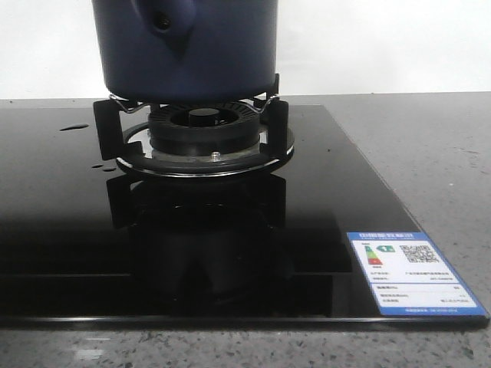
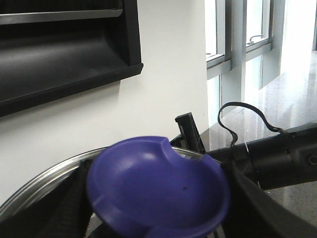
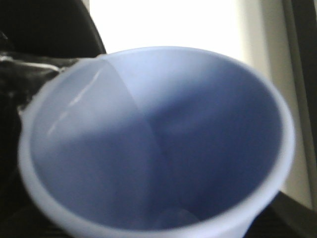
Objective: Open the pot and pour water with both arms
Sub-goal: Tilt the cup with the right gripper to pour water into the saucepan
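Observation:
The dark navy-blue pot (image 1: 192, 54) stands on the gas burner (image 1: 203, 123). Its handle bracket (image 1: 165, 27) faces the front camera and its top is cut off by the frame. Neither gripper shows in the front view. In the left wrist view my left gripper (image 2: 158, 220) is shut around the purple-blue knob (image 2: 158, 188) of the lid. The lid's metal rim (image 2: 39, 183) shows behind the knob, and the lid is held up in the air near the wall. In the right wrist view a pale blue cup (image 3: 158, 144) fills the picture and hides my right fingers. It holds clear water.
The burner sits on a black glass hob (image 1: 77, 230) with a label (image 1: 410, 272) at its front right corner, set in a grey speckled counter (image 1: 445, 153). A black range hood (image 2: 59, 59), a white wall and windows show behind the lid. A black arm (image 2: 282, 158) with a cable reaches in beside it.

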Robot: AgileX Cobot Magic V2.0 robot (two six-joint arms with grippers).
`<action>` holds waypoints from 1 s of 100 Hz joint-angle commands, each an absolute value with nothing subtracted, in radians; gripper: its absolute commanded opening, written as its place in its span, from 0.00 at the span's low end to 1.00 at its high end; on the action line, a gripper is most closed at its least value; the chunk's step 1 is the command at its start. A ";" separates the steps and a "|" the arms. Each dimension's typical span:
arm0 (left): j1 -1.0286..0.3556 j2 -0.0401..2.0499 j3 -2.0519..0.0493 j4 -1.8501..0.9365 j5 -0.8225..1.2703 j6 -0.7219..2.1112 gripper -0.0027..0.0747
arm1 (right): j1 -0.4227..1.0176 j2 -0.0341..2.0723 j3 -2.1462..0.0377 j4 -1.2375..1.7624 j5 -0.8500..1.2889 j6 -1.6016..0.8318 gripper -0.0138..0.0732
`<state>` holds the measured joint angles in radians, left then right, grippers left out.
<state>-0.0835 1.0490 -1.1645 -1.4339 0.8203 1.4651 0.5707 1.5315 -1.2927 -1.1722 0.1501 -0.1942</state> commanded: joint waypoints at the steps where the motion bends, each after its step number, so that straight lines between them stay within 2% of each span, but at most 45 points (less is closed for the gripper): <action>1: -0.093 1.030 -1.204 -1.521 0.805 1.455 0.40 | 0.571 1.492 -1.333 -1.254 0.114 -0.195 0.40; 58: -0.093 1.030 -1.204 -1.521 0.805 1.455 0.40 | 0.573 1.494 -1.335 -1.857 0.169 -0.195 0.40; 73: -0.093 1.030 -1.204 -1.521 0.805 1.455 0.40 | 0.584 1.494 -1.348 -1.860 0.249 -0.228 0.40; 100: -0.093 1.030 -1.204 -1.521 0.805 1.455 0.40 | 0.584 1.494 -1.394 -1.860 0.234 -0.238 0.40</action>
